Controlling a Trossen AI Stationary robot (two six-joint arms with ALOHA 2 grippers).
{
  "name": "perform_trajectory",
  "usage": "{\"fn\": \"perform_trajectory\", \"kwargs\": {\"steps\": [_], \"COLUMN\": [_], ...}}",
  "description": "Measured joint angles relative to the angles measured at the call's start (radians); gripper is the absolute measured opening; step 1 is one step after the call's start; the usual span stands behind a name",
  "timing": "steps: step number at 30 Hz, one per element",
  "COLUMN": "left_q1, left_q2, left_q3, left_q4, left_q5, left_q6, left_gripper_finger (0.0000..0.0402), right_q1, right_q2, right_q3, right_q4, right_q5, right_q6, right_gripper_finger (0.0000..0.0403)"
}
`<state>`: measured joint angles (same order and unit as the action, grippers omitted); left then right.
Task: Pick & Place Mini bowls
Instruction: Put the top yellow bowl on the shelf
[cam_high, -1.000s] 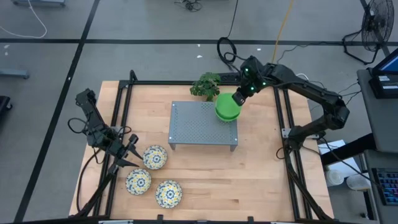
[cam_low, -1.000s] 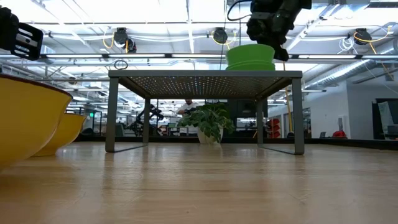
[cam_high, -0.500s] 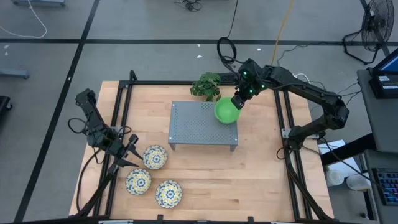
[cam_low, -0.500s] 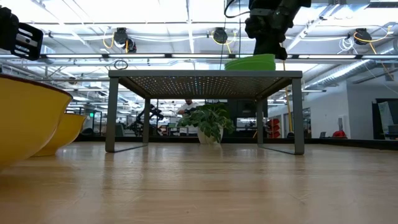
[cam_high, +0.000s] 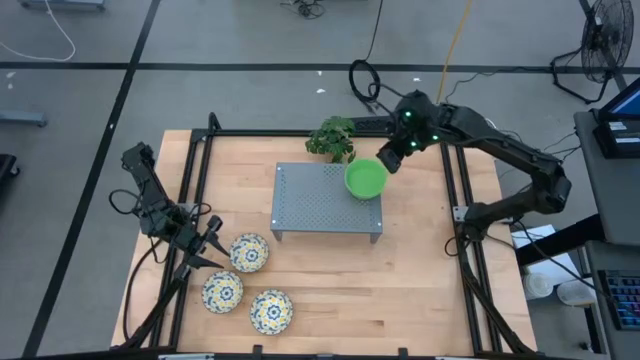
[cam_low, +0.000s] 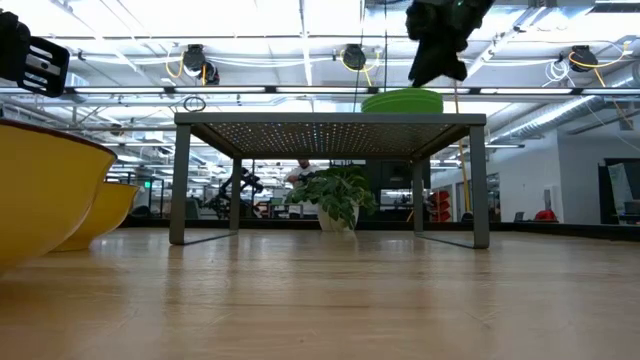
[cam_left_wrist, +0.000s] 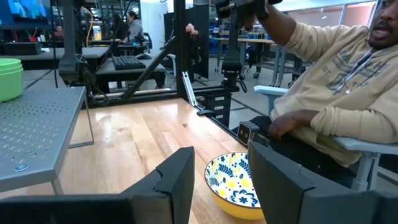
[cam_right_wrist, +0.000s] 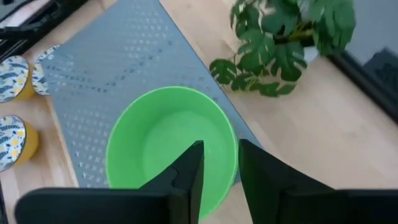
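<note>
The right gripper (cam_high: 392, 160) is hovering, jaws narrowly parted and empty, over the green bowl (cam_high: 366, 178) sitting on the metal rack (cam_high: 320, 205); likely light, stiff and slippery, it is best pinched by its thin rim.

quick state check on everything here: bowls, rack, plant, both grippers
green bowl: upright on the rack's top, at its corner by the plant, released
patterned bowls: three, upright on the table, untouched
rack: standing on its legs
plant: upright behind the rack
right gripper: open, just above the green bowl's rim
left gripper: open, empty, beside the patterned bowls
</note>
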<state>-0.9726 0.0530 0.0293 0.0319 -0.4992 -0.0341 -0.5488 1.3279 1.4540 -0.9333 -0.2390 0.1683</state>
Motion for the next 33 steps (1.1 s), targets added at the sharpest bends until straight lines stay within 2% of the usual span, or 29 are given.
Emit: {"fn": "perform_trajectory", "kwargs": {"steps": [9, 16, 23, 31, 33], "left_q1": [0.0, 0.0, 0.0, 0.0, 0.0], "left_q2": [0.0, 0.0, 0.0, 0.0, 0.0], "left_q3": [0.0, 0.0, 0.0, 0.0, 0.0], "left_q4": [0.0, 0.0, 0.0, 0.001, 0.001], "left_q5": [0.0, 0.0, 0.0, 0.0, 0.0], "left_q6": [0.0, 0.0, 0.0, 0.0, 0.0], "left_gripper_finger": [0.0152, 0.0152, 0.0152, 0.0152, 0.0152], "right_q1": [0.008, 0.008, 0.008, 0.033, 0.041], "right_q2": [-0.169, -0.352, -0.564, -0.832, -0.888], "right_q3": [-0.016, -0.163, -0.395, -0.794, -0.887], "right_q4": [-0.019, -0.016, 0.086, 0.374, 0.483], "right_q5": [0.001, 0.001, 0.001, -0.006, -0.04], "right_q6": [-0.045, -0.024, 0.009, 0.186, 0.214], "right_gripper_finger": [0.0069, 0.0054, 0.0049, 0.0049, 0.0049]}}
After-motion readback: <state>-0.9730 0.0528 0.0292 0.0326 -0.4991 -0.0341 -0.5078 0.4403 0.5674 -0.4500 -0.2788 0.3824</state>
